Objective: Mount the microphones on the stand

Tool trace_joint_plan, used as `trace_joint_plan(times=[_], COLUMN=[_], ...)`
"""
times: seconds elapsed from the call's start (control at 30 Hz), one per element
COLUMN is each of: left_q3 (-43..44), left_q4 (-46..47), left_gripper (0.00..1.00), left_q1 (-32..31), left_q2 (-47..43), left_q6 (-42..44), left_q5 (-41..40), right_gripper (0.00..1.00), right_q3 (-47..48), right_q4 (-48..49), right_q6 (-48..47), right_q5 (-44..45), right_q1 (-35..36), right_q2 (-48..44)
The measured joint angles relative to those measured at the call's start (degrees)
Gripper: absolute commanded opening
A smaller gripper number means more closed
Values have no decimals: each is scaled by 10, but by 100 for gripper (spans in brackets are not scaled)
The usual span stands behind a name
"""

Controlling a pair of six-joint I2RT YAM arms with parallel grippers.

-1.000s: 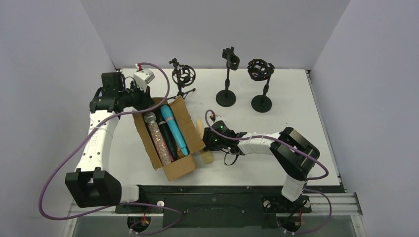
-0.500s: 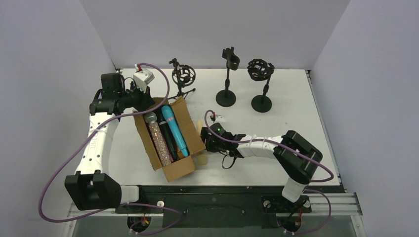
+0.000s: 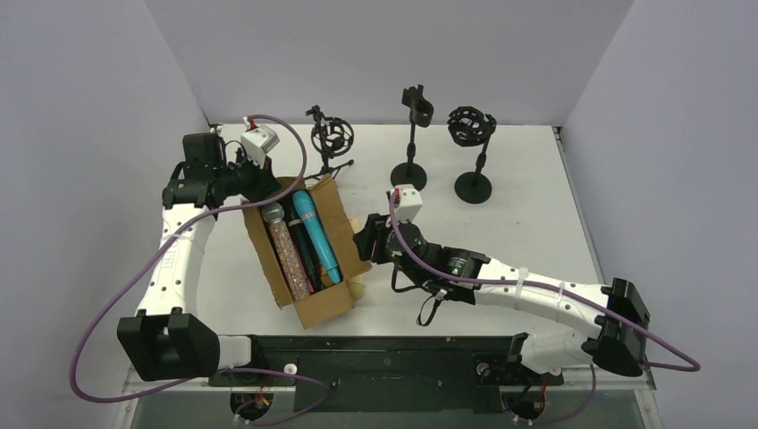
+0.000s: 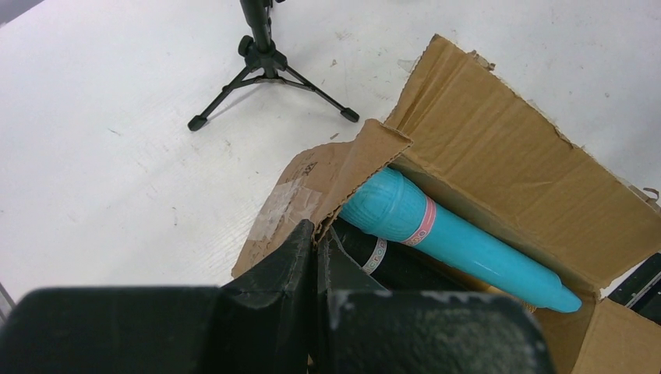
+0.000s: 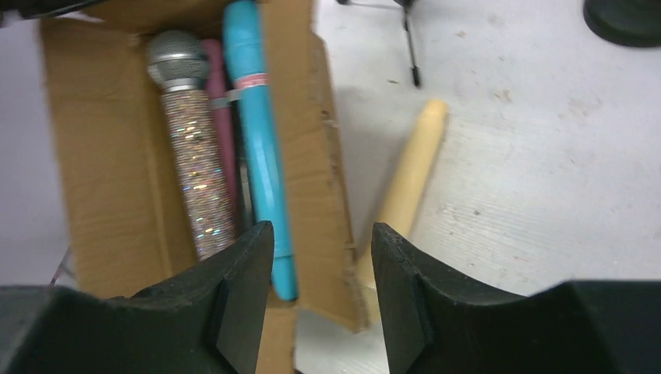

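Note:
A cardboard box (image 3: pixel 335 304) holds a glittery mic (image 3: pixel 288 255), a black mic (image 3: pixel 304 250) and a teal mic (image 3: pixel 317 234). My left gripper (image 3: pixel 265 185) is shut on the box's far wall edge (image 4: pixel 343 183), next to the teal mic (image 4: pixel 460 238) and the black mic (image 4: pixel 401 265). My right gripper (image 3: pixel 366 241) is open and empty, above the box's right flap (image 5: pixel 319 187). A cream mic (image 5: pixel 405 183) lies on the table just right of that flap. The right wrist view also shows the glittery mic (image 5: pixel 195 171), the teal mic (image 5: pixel 261 148) and a pink mic (image 5: pixel 222 140) in the box.
Three black stands are at the back: a tripod with a shock mount (image 3: pixel 332 138), a clip stand (image 3: pixel 411 134) on a round base, and a shock-mount stand (image 3: pixel 471 130) on a round base. The tripod's legs (image 4: pixel 269 70) are near the box.
My right arm has stretched out and its gripper has moved up, from beside the cream mic to above the box's right flap. The left arm and the box have not moved.

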Motion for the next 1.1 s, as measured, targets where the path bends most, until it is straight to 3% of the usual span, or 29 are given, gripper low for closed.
trace_joint_plan(times=[0.17,0.4,0.6,0.77,0.97,1.1], left_q3=[0,0,0,0,0,0], left_q4=[0,0,-1,-3,-4,-4], left_gripper=[0,0,0,0,0,0], left_q1=[0,0,0,0,0,0], left_q2=[0,0,-3,-4,-6,-12], left_q6=[-9,-15,-15,-14,-12,-13], left_q5=[6,7,6,6,4,4], right_gripper=[46,45,45,45,47,47], right_q3=[109,276,303,309,420,442], right_q4=[-49,-100,-148,-179,-245,-256], right_q6=[-62,-133,-166,-163,-177,-196], right_q5=[18,7,2,3,12,24], right_q1=[72,106,103,97,99,96], right_q2=[24,170,254,272,313,317])
